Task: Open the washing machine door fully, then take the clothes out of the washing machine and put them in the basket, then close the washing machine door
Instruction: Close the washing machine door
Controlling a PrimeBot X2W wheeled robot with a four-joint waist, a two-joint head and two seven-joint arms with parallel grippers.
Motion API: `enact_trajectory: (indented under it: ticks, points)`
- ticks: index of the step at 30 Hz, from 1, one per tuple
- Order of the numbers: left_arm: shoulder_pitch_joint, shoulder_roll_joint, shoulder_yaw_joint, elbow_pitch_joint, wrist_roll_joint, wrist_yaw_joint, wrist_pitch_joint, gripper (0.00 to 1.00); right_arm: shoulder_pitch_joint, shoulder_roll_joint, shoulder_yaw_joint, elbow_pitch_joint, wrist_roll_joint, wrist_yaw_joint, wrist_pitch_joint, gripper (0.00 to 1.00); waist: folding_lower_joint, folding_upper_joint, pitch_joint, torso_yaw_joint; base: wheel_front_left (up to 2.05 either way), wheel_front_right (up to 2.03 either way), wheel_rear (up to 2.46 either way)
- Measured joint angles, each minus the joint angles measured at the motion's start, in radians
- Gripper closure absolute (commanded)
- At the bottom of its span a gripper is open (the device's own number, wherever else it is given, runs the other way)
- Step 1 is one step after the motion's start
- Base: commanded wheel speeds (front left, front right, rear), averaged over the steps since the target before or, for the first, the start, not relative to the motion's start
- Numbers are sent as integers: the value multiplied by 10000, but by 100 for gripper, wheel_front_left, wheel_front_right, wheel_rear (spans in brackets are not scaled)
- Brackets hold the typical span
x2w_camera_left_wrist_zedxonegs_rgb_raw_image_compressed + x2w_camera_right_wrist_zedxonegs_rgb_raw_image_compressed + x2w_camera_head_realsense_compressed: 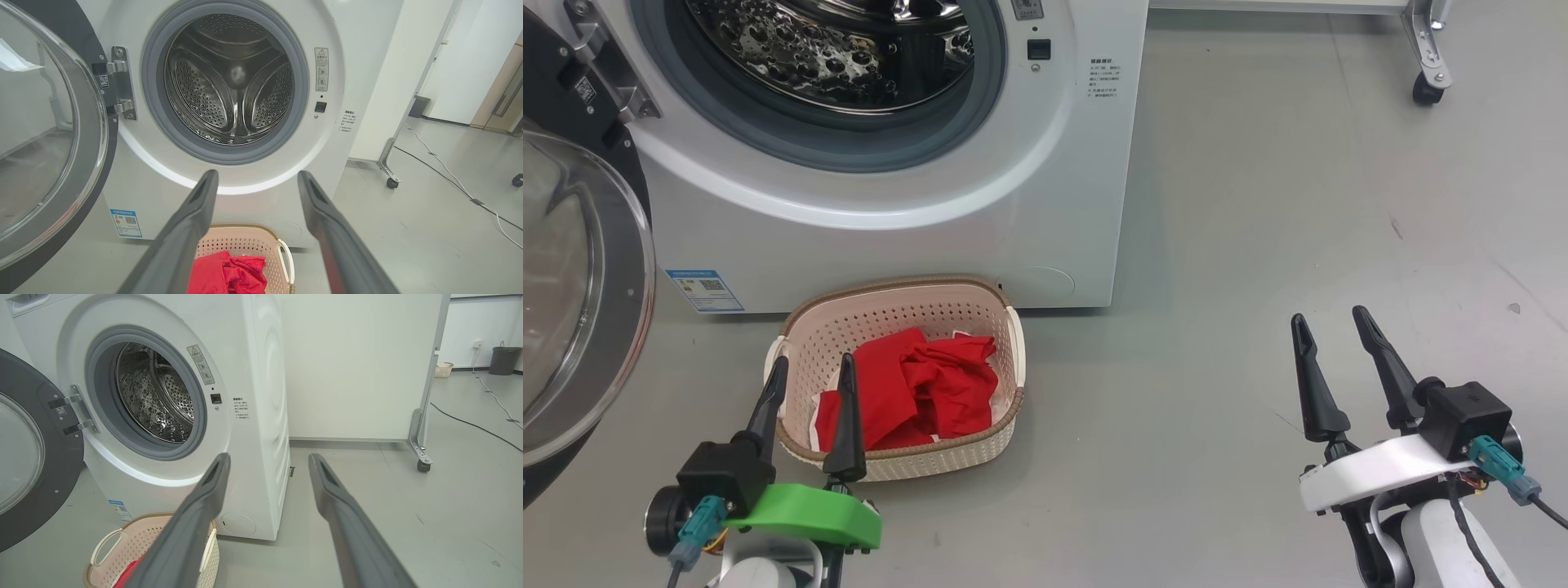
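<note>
Just ahead of the left tool (815, 359), inside the basket (898, 283): the clothes (923, 384), with the empty-looking drum (233, 81) of the washing machine (1045, 204) beyond. Not yet done: closing the washing machine door (580, 310), wide open to the left of this tool. Push on the black ring (61, 477) far from the hinge (118, 81), and follow the swing until latched. Both forearms low, pointing forward; left tool and right tool (1328, 315) spread apart, holding nothing.
</note>
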Motion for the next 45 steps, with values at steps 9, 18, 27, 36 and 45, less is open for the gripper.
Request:
enact_trajectory:
  ticks: [9,18,27,36,45]
  points:
    - [0,2,-201,23,0,0,0,0,2,-6,-104,-21,0,0,0,0,0,0,22,89,0,0,0]
    - [-1,2,-336,33,-38,35,0,0,5,-102,-115,-136,0,0,0,0,0,0,123,591,0,0,0]
    - [-2,2,-426,40,-52,90,0,0,5,-186,38,-194,0,0,0,0,0,0,179,1321,0,0,0]
    - [-2,2,-430,65,-77,173,0,0,11,-221,364,-196,0,0,0,0,0,0,107,2357,0,0,0]
    - [15,2,-374,69,-75,259,0,0,73,-209,571,-194,0,0,0,0,0,0,-100,3440,0,0,0]
